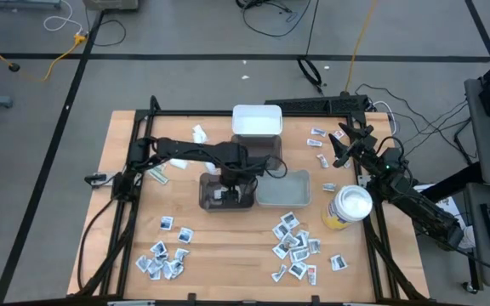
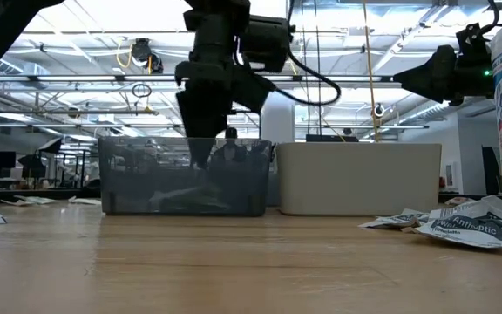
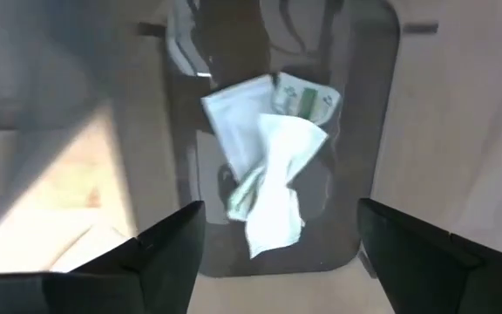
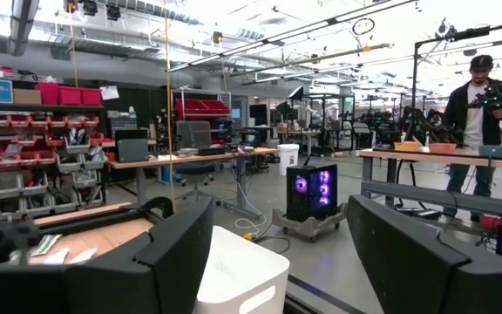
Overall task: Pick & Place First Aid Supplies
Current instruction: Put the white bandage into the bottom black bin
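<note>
Your left gripper (image 1: 228, 189) is hovering right over the dark clear bin (image 1: 225, 192) at mid-table, arm stretched across from the left side. From the left wrist view you're looking straight down into that bin (image 3: 260, 139), and its two fingers (image 3: 168, 249) stand wide apart with nothing between them. Lying on the bin floor are a few packets (image 3: 264, 166): a white sachet, a crumpled white wrapper on top of it, and a green-marked one tucked just behind. At table level the gripper (image 2: 212, 131) hangs just above the bin's rim (image 2: 186, 141), fingertips dipping behind the front wall.

Just beside that bin, on its right, sits the grey bin (image 1: 283, 189), and a white bin (image 1: 257, 121) stands behind the pair, toward the far edge.

Most of your supplies are loose on the wood. One cluster of packets (image 1: 167, 255) lies near the front left, another cluster (image 1: 294, 242) front right, a few strip wrappers (image 1: 319, 144) by the far right, and a white piece (image 1: 199, 133) left of the white bin.

Your right gripper (image 1: 345, 146) waits at the table's right edge, raised, with the yellow canister (image 1: 347, 208) nearby. Its fingers (image 4: 172, 253) are spread apart and empty, pointing out at the room, where a person (image 4: 476, 113) stands at a bench.
</note>
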{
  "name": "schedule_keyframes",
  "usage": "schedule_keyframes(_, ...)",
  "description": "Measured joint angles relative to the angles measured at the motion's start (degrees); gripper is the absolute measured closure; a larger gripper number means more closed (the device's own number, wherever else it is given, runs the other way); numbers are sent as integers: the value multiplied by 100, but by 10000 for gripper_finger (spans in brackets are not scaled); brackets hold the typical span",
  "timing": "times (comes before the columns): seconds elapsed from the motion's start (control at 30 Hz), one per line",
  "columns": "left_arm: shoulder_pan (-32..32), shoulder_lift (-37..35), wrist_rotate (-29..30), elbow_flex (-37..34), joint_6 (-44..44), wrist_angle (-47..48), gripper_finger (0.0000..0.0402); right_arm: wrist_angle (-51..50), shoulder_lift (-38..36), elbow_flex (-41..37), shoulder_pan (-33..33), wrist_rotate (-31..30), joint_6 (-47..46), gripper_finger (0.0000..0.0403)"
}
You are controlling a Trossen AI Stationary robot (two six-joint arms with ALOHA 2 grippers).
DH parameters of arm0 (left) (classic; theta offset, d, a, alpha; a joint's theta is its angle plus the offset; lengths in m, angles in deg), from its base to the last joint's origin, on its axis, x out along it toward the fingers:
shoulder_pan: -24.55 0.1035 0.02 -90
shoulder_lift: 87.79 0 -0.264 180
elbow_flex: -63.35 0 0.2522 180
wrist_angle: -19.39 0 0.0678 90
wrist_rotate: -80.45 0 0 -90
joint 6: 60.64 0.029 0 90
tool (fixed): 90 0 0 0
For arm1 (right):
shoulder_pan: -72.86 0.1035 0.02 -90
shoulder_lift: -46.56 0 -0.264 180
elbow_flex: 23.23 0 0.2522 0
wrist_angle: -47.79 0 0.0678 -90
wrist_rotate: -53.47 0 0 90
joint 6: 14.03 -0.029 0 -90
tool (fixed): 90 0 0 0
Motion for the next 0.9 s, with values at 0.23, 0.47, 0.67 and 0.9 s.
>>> schedule_keyframes(0.23, 401, -475, -295, 2, -869, 31, 109, -2, 0, -1, 0, -1, 0, 140)
schedule_keyframes(0.47, 912, -865, -439, 7, -1548, 299, 117, 0, 0, 0, -1, -1, 1, 140)
schedule_keyframes(0.67, 1423, -1094, -438, 7, -2331, 715, 110, 0, 0, -2, 0, -2, 1, 140)
schedule_keyframes(0.9, 1944, -1301, -439, -89, -3191, 790, 120, -2, 0, 0, -1, 0, 0, 140)
